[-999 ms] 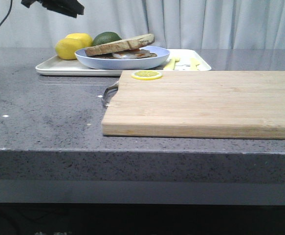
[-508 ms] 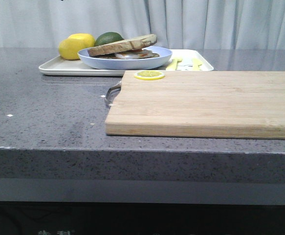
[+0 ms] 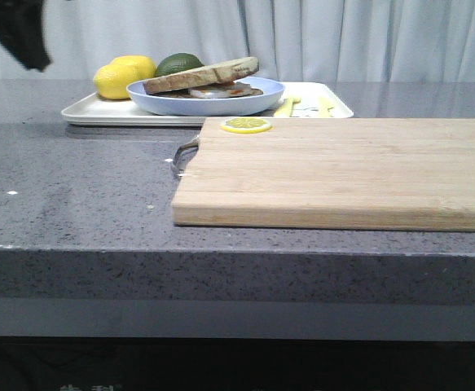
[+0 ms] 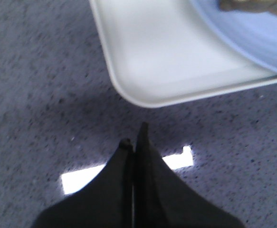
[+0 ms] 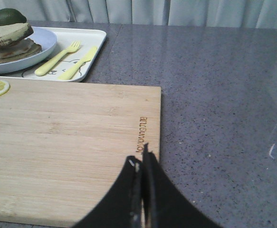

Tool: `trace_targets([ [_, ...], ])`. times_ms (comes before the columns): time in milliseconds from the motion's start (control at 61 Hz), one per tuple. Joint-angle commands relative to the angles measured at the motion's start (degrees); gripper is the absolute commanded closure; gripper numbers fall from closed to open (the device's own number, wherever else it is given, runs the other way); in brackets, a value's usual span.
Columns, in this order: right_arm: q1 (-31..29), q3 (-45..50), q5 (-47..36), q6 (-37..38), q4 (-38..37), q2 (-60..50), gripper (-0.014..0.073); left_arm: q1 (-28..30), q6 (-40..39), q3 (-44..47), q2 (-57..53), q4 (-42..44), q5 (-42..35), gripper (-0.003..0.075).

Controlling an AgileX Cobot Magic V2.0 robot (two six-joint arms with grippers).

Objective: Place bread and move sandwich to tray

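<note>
The bread (image 3: 200, 76) lies tilted on top of the sandwich (image 3: 221, 90) on the pale-blue plate (image 3: 164, 103). The plate stands on the white tray (image 3: 98, 116) at the back left. In the right wrist view the bread (image 5: 5, 34), plate (image 5: 39, 46) and tray (image 5: 94, 37) show far off. My left gripper (image 4: 134, 135) is shut and empty, above the counter just off a corner of the tray (image 4: 167, 57); the plate's rim (image 4: 252, 38) is beyond. The left arm (image 3: 15, 31) shows dark at the far left. My right gripper (image 5: 139, 156) is shut and empty over the cutting board's edge.
A wooden cutting board (image 3: 343, 167) with a metal handle (image 3: 184, 155) fills the middle; a lemon slice (image 3: 246, 125) lies on its far corner. Two lemons (image 3: 121, 75) and an avocado (image 3: 178, 63) sit on the tray behind the plate. A yellow fork (image 5: 58, 57) and knife (image 5: 79, 62) lie on the tray.
The left arm has moved from above the tray off to the far left and lower. The plate, sandwich and bread have stayed on the tray.
</note>
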Motion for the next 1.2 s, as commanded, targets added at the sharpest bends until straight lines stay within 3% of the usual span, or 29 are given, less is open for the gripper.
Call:
trace_targets([
  [0,-0.13,-1.49,-4.28,-0.5,-0.15,0.09,0.0671,3.03,-0.52,5.49,-8.87,-3.9,-5.63,0.0739],
  [246,-0.13,-1.49,-4.28,-0.5,-0.15,0.09,0.0671,7.07,-0.3,24.32,-26.34,-3.9,-19.03,0.0739],
  [672,-0.13,-1.49,-4.28,-0.5,-0.15,0.09,0.0671,3.69,-0.3,52.58,-57.7,-6.05,-42.12,0.0739],
  [950,-0.13,-1.49,-4.28,-0.5,-0.15,0.09,0.0671,2.97,-0.3,71.8,-79.66,-6.3,-46.75,0.0739],
  [1179,-0.13,-1.49,-4.28,-0.5,-0.15,0.09,0.0671,2.97,-0.3,78.59,-93.13,-5.99,-46.88,0.0739],
])
